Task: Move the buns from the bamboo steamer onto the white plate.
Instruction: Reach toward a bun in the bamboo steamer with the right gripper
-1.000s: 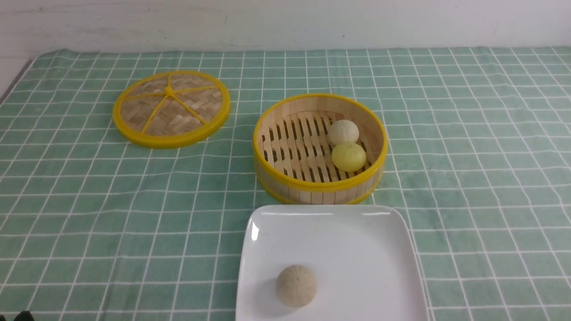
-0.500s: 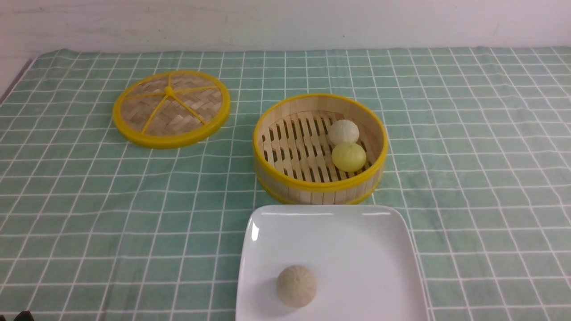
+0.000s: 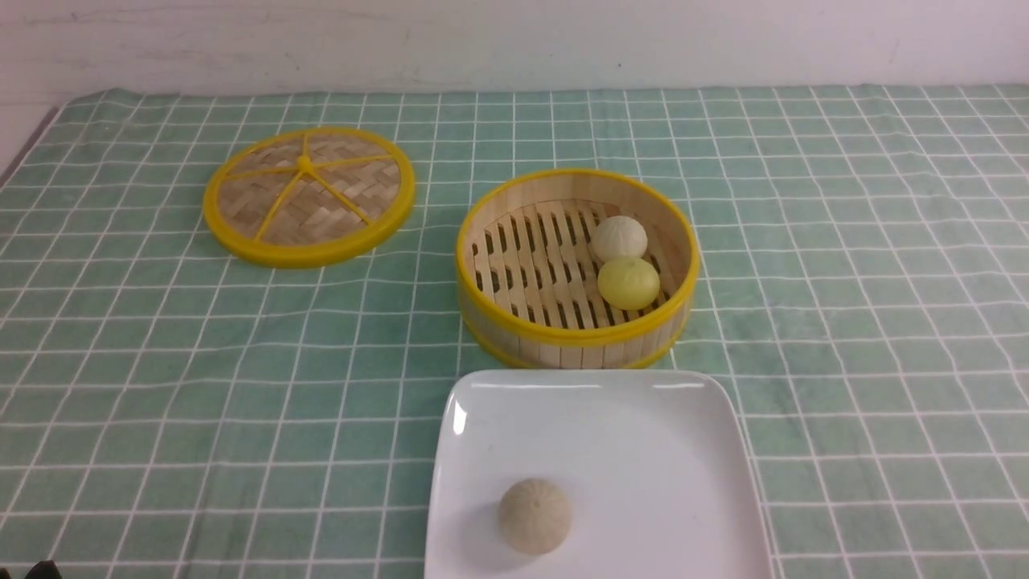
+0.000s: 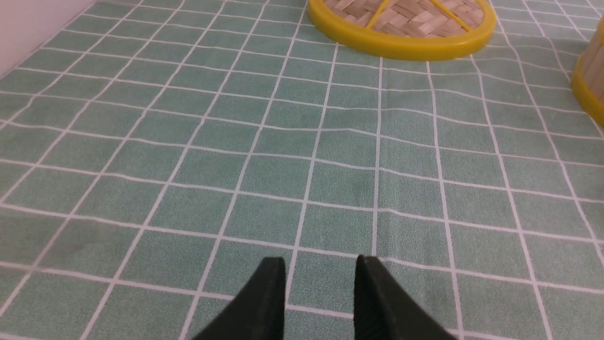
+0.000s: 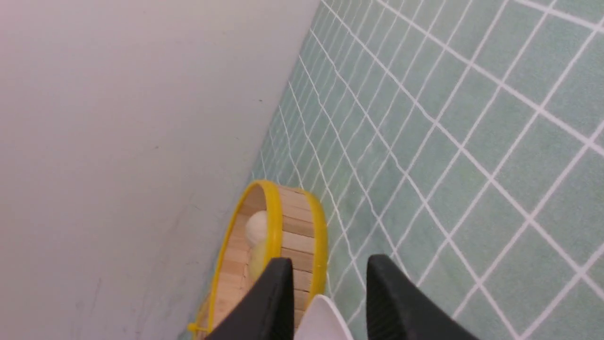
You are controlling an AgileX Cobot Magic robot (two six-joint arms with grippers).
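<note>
The tablecloth [image 3: 844, 281] offers open room right of the steamer [image 3: 575, 342]. The plate [image 3: 643, 418] lies just in front of the steamer, a tan bun [image 3: 534, 515] on its near part. Inside the steamer, by its right wall, the yellow bun [image 3: 628, 283] and cream bun [image 3: 618, 237] seem to touch. They are probably soft and light, so pinch each gently across the middle, from above. The left gripper [image 4: 320, 260] and right gripper [image 5: 330, 259] have fingers apart, holding nothing.
</note>
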